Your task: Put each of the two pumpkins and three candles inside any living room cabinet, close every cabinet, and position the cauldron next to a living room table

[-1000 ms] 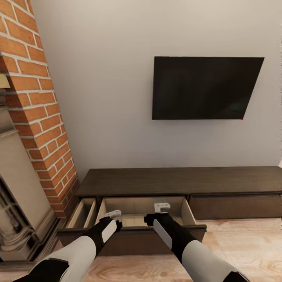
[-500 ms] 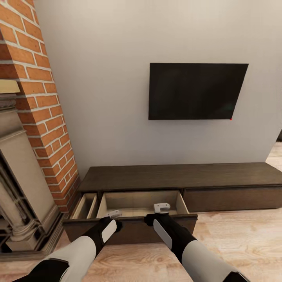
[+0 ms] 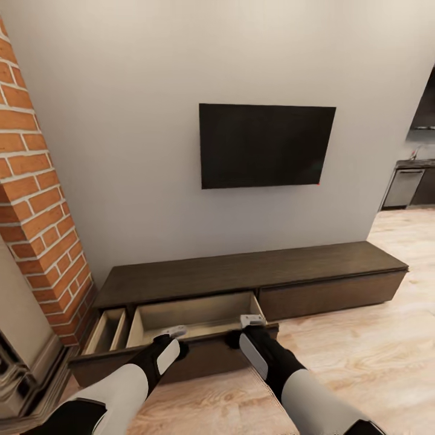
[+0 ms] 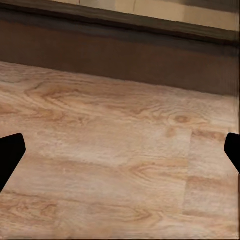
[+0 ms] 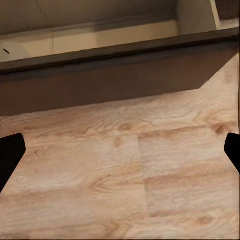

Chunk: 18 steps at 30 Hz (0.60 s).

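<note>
Head view shows my left claw [image 3: 176,331] and right claw [image 3: 251,320] spread wide, holding nothing, hanging over the wood floor [image 3: 362,356] just before the cabinet [image 3: 254,272], whose drawer [image 3: 193,314] stands pulled out.

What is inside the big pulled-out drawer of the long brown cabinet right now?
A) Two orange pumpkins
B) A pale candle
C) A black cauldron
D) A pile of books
B, in the right wrist view the open drawer of the cabinet shows a pale candle with a dark wick; in the head view the drawer's near strip is hidden behind the drawer front.
</note>
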{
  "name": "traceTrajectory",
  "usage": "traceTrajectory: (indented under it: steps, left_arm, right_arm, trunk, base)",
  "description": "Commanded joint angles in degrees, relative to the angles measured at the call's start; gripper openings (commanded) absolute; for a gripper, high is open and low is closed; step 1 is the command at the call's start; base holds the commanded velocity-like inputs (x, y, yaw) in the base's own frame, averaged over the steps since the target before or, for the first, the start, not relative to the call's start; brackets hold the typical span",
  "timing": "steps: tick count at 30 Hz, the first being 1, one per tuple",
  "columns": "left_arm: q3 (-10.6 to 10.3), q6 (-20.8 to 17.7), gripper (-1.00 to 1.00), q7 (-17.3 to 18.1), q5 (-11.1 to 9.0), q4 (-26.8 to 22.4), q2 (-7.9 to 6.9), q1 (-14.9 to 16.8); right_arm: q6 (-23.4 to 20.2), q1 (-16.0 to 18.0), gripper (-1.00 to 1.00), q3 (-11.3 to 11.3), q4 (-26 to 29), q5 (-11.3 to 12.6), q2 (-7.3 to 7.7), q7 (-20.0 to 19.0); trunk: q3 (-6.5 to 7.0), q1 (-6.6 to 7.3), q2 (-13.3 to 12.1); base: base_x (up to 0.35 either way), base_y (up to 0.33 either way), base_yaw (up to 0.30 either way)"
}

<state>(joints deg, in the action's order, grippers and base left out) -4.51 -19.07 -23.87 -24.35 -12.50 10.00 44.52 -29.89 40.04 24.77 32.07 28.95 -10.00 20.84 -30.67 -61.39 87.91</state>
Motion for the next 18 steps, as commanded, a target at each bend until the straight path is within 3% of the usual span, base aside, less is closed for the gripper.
traceTrajectory:
  steps: [1,5,7,8,10,13,18]
  left_arm:
    - [-0.5,-0.6,1.00,-0.4,-0.4,-0.1,0.00,0.0]
    - [-0.8,-1.1,1.00,-0.3,-0.3,0.2,0.00,0.0]
    - [-0.9,-1.0,1.00,-0.3,-0.2,0.8,0.00,-0.7]
    - [-0.9,-0.9,1.00,-0.3,-0.1,1.1,0.00,-2.0]
    - [-0.9,-0.7,1.00,-0.3,0.0,1.3,0.00,-3.6]
    - [-1.0,-0.4,1.00,-0.3,0.1,1.5,0.00,-5.9]
    - [-1.0,0.1,1.00,-0.3,0.1,1.7,0.00,-7.6]
  right_arm:
    - [-0.6,0.1,1.00,-0.9,0.5,0.5,0.00,0.6]
    - [-1.3,-2.2,1.00,-5.6,1.2,0.5,0.00,0.6]
    - [-1.4,-4.3,1.00,-9.0,1.3,0.6,0.51,0.5]
    - [-1.4,-5.7,1.00,-12.9,1.3,0.6,1.69,0.4]
    - [-1.3,-8.4,1.00,-18.4,1.3,0.6,2.55,0.4]
    - [0.7,-14.1,1.00,-24.4,1.4,0.5,3.09,0.2]
    - [5.0,-17.6,1.00,-26.8,1.1,0.6,3.35,0.3]
  trunk:
    - [0.17,0.23,-0.4]
    - [1.07,1.11,-2.0]
    - [1.52,1.55,-2.8]
    - [1.75,1.77,-3.2]
    - [2.21,2.20,-4.0]
    - [2.89,2.86,-5.2]
    - [3.84,3.96,-7.2]
  base:
    - [0.000,0.000,-0.276]
    - [0.000,0.000,-0.276]
    - [0.000,0.000,-0.275]
    - [0.000,0.000,-0.274]
    - [0.000,0.000,-0.274]
    - [0.000,0.000,-0.269]
    - [0.000,0.000,-0.276]
